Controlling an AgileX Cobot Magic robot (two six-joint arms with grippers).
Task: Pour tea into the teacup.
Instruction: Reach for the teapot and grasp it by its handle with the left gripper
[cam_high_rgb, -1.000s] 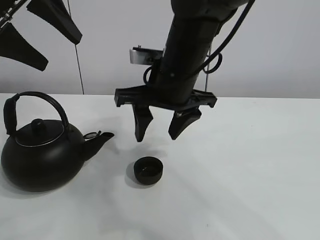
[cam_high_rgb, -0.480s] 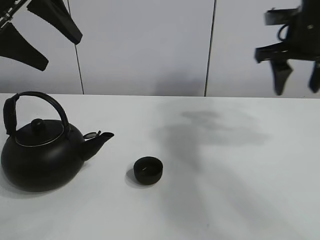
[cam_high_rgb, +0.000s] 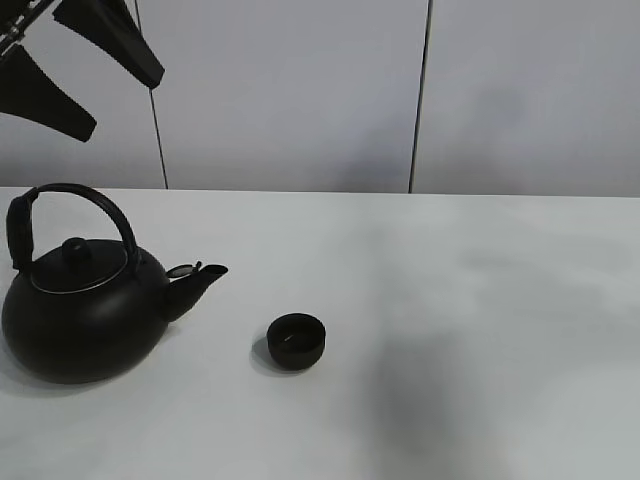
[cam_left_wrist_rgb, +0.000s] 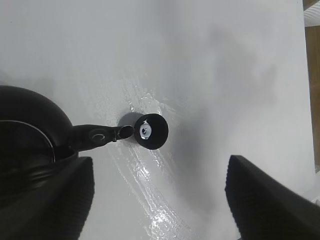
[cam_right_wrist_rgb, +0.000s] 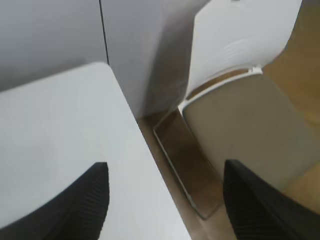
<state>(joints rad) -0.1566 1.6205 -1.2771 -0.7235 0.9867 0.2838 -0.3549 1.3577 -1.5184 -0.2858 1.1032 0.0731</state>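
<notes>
Left gripper (cam_high_rgb: 122, 104): spread wide, empty, high above kettle (cam_high_rgb: 85, 315) at worktop (cam_high_rgb: 480, 300) left edge. Right gripper (cam_right_wrist_rgb: 165, 166): part-open, empty, over worktop corner. Teacup (cam_high_rgb: 297, 340): well in from the edges, left of middle, close to kettle spout, not touching.

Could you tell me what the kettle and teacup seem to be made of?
Kettle: likely metal, matte black, with a thin silvery rim around the lid. Teacup: matte black, with a shiny spot inside; ceramic or metal, the look leaves it open.

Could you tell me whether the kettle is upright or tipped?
Upright: the kettle sits on its base on the table, lid on top, spout short of the teacup.
</notes>
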